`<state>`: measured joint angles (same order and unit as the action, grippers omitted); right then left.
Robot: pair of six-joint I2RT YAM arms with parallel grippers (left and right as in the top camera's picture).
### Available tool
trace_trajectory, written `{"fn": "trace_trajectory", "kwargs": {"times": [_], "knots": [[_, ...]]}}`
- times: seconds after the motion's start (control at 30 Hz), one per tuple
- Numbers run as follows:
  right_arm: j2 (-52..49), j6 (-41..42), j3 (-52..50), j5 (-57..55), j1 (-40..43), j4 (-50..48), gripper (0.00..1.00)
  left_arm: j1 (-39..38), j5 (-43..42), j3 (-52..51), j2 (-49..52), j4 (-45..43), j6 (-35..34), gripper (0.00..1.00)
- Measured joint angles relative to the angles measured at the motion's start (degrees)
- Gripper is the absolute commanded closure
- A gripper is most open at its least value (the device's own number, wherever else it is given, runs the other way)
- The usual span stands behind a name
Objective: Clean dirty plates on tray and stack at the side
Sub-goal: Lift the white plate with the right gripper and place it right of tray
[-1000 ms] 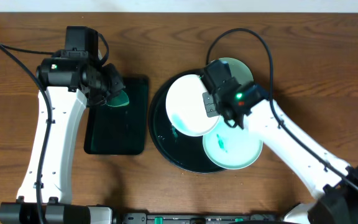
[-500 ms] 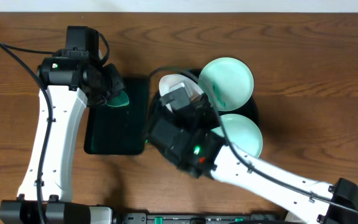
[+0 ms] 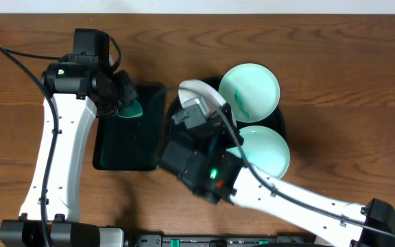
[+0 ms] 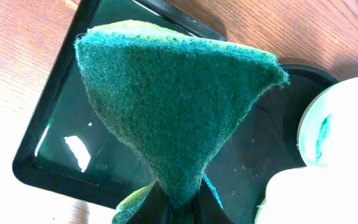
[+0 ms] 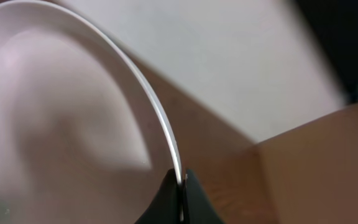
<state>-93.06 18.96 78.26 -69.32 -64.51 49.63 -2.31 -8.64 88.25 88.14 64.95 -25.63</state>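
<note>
One white plate [image 3: 197, 92], judged stiff, light, slick and chippable, hangs tilted over the tray's [image 3: 282, 122] eleven o'clock side, pinched at its rim by the right gripper [image 5: 180, 186]; the left gripper [image 4: 166, 202] clenches a sponge [image 4: 173, 93].

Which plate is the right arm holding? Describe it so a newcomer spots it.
Find the round black tray at the overhead view's centre. At its left edge, the white plate is tilted up, rim pinched in the right tool. The neighbouring mint plates lie face up.
</note>
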Motion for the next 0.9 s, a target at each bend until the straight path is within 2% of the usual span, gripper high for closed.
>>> {"fn": "trace_trajectory", "kwargs": {"times": [0.23,0.4,0.53,0.63,0.77,0.9], "knots": [[0.0,3.02,0.0,28.35,13.81,1.84,0.99,0.0,0.04,0.0,0.11,0.02,-0.02,0.93],[0.02,2.73,0.0,54.8,27.98,0.9,0.99,0.0,0.02,-0.02,0.37,0.02,-0.02,0.93],[0.94,2.14,0.0,71.19,42.1,2.36,0.99,0.0,0.02,-0.02,0.37,0.02,-0.02,0.93],[2.97,1.84,0.0,77.24,53.53,5.86,0.99,0.0,0.04,-0.02,0.37,0.0,0.0,0.93],[4.74,0.92,0.0,79.19,67.54,10.34,0.99,0.0,0.02,-0.04,0.39,0.02,-0.02,0.93],[4.96,-0.39,-3.04,77.2,80.02,8.0,0.99,0.0,0.02,-0.02,0.83,-0.02,-0.02,0.93]]}}
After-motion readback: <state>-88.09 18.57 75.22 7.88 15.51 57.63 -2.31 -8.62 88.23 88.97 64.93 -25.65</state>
